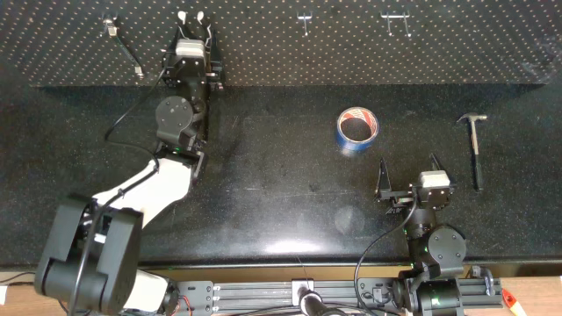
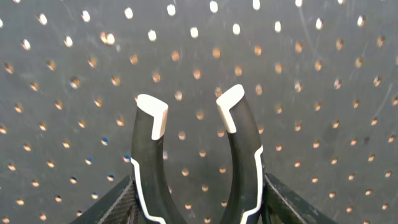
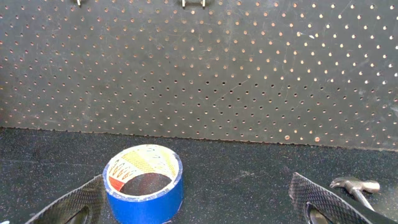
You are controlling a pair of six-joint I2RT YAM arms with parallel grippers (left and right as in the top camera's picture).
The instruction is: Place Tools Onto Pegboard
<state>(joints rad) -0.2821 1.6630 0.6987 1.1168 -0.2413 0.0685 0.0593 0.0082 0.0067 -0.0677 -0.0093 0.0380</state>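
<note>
Left gripper (image 1: 192,17), fingers parted and empty, close against the pegboard (image 1: 351,44); right gripper (image 1: 409,180), fingers spread wide and holding nothing, low over the table (image 1: 281,193) facing the blue tape roll (image 1: 357,129), the hammer (image 1: 474,149) lying farther right.

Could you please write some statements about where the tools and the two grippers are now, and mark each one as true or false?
1. The tape roll lies on the table. True.
2. The hammer hangs on the pegboard. False: it lies on the table, to the right of the tape roll.
3. The left gripper is open and holds nothing. True.
4. The right gripper is shut on the tape roll. False: it is open, and the tape roll stands apart from it.
</note>
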